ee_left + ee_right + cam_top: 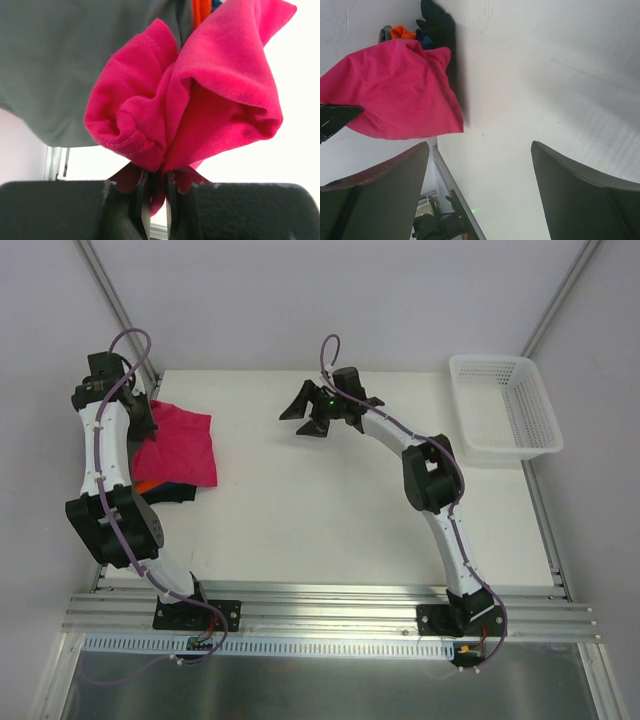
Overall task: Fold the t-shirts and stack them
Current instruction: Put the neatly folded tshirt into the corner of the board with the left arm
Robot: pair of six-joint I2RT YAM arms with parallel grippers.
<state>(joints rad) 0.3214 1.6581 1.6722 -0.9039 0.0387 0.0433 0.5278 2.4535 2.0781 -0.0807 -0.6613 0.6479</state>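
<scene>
A magenta-pink t-shirt (pixel 180 445) hangs over a small pile at the table's left edge; orange and dark navy cloth (pixel 165 490) shows under it. My left gripper (pixel 150 420) is shut on a bunched fold of the pink shirt (pixel 190 105), with grey cloth (pixel 60 60) and an orange strip (pixel 200 10) behind it. My right gripper (pixel 318 412) is open and empty above the table's far middle, apart from the shirts. In the right wrist view the pink shirt (pixel 395 95) hangs at left with orange (pixel 402 32) and navy cloth (pixel 437 22) beyond it.
A white plastic mesh basket (pixel 503 408) stands at the table's far right corner. The white table (pixel 330 510) lies between the two arms. An aluminium rail (pixel 330 605) runs along the near edge.
</scene>
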